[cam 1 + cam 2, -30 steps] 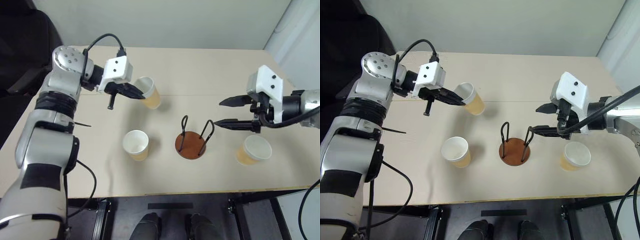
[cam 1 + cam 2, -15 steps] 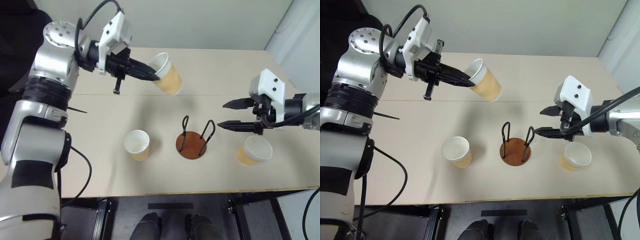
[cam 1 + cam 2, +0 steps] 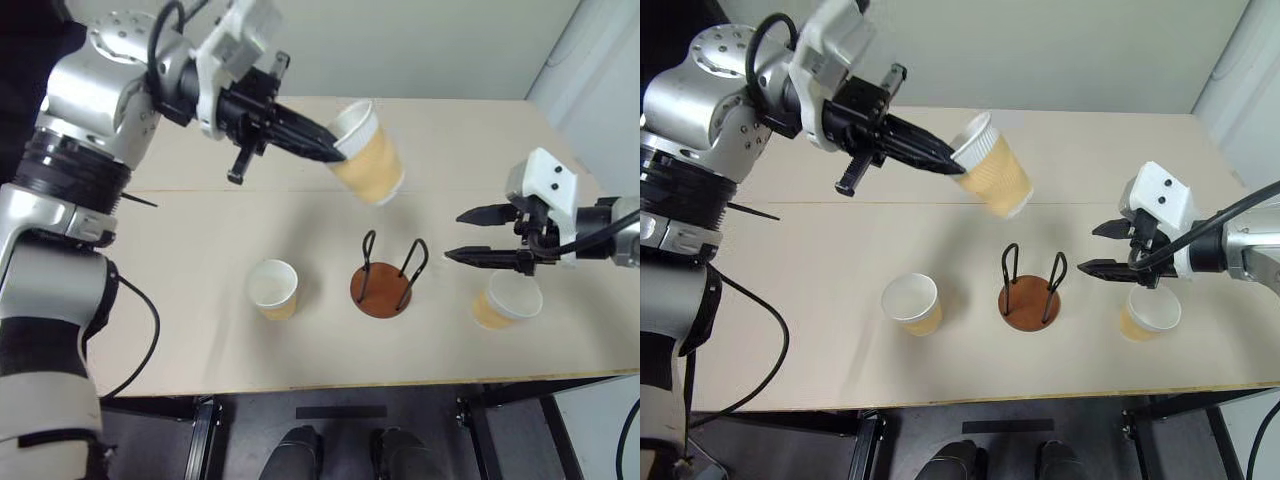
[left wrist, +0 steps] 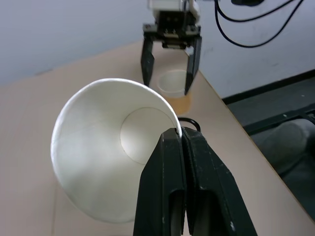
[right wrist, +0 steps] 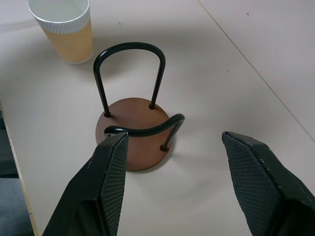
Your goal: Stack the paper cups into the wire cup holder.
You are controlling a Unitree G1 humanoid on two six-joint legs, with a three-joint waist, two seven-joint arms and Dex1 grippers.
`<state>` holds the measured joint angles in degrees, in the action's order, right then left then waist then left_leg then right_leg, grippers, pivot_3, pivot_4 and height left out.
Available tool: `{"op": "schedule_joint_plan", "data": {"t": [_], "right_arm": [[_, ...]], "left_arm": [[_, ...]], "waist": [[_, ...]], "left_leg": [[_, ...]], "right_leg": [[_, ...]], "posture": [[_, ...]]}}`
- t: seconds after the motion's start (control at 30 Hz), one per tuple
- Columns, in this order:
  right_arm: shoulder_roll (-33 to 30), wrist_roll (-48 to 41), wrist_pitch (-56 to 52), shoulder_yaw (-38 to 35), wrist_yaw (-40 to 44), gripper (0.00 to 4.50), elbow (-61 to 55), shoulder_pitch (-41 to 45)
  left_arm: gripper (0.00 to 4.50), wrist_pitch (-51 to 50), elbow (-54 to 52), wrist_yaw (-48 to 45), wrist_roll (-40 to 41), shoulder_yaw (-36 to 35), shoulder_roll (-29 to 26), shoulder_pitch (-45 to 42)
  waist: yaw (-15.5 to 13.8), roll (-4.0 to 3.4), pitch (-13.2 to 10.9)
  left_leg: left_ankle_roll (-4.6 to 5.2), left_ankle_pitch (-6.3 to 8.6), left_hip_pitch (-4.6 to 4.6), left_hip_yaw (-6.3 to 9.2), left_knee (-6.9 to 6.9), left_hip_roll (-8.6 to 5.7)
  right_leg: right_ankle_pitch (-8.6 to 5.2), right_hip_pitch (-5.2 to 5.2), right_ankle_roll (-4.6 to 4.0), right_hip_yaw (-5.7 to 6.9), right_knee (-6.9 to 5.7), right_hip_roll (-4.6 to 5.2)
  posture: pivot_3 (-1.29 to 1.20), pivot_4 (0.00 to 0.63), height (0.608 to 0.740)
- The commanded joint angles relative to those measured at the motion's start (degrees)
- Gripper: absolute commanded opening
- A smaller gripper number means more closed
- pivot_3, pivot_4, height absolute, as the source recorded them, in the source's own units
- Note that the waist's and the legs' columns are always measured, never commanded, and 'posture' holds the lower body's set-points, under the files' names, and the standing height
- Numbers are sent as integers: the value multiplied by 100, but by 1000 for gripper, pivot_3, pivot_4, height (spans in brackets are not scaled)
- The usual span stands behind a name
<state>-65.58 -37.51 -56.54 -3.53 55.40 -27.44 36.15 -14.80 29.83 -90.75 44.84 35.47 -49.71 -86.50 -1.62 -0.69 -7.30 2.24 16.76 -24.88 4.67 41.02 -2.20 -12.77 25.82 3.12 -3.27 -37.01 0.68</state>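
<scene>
Counter (image 3: pixel 200 340) of pale beige board carries the work, running wide under both arms. On it, near the middle, stands the wire cup holder (image 3: pixel 381 289), a round reddish-brown disc base with two thin black wire loops rising upright from it; no cup sits between the loops.

Above the counter, the left tool (image 3: pixel 328 153) is pinched fully together on the rim of a tan-yellow tapered paper cup with a white inside (image 3: pixel 368 153). One black finger lies inside the wall and the other outside, as the left wrist view shows (image 4: pixel 179 142). That cup hangs in the air, tilted with its mouth toward the left arm and its bottom pointing down toward the holder, clear of the wire loops. Its inside is bare.

The right tool (image 3: pixel 478 234) stands wide apart, holding nothing and touching nothing. Its two black fingers reach toward the holder, with tips just short of the nearer wire loop. Just below that tool a second paper cup of the same kind (image 3: pixel 506 301) stands upright on the counter, to the holder's right. A third matching paper cup (image 3: pixel 273 288) stands upright on the holder's left, a little apart from the base. Both standing cups look bare inside.
</scene>
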Motion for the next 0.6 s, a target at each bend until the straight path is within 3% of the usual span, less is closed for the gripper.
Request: {"op": "schedule_joint_plan", "data": {"t": [0.03,0.33,0.6], "right_arm": [[-109,3,94,-260,1,3047,-114,-30],[-519,-258,92,-850,339,3047,-421,-449],[-818,-978,-419,-1639,236,3047,-610,-155]], "left_arm": [[60,150,-165,-175,227,104,-50,-327],[60,452,-7,-175,349,579,264,-528],[60,905,194,-175,348,1229,521,-671]], "waist": [[-10,2,1],[-45,-3,-3],[-44,-5,-3]], "left_leg": [[0,0,-1,-4,-1,-4],[3,-1,-2,-7,-5,-8],[3,-1,-1,-14,-7,-7]], "right_leg": [[0,0,0,3,1,-3],[0,-4,7,5,6,6],[-1,-4,10,0,6,4]], "posture": [[0,150,740],[0,150,740],[0,150,740]]}}
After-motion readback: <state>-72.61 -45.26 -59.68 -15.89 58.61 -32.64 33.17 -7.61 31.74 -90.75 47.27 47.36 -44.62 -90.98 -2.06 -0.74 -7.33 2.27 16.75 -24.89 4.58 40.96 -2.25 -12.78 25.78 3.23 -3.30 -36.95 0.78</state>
